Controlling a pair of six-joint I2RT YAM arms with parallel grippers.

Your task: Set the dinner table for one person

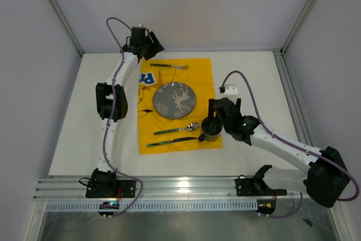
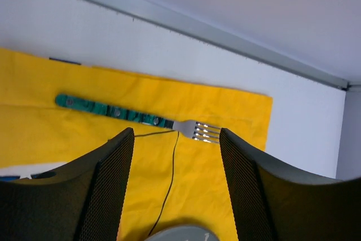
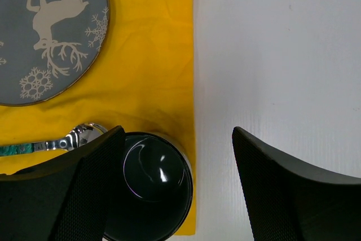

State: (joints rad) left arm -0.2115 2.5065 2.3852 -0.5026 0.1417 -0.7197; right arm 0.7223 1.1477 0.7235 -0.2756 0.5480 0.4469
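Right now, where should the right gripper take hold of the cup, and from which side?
Probably the rim, from straight above: the cup stands upright with its mouth open, so one finger can go inside and one outside. Pick the side away from the spoon, whose bowl lies close beside it. The right gripper is open.

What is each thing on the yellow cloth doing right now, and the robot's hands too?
fork, lying flat, not held
plate, flat, empty
spoon, lying flat
knife, lying flat
cup, upright, not held
left gripper, open
right gripper, open beside cup
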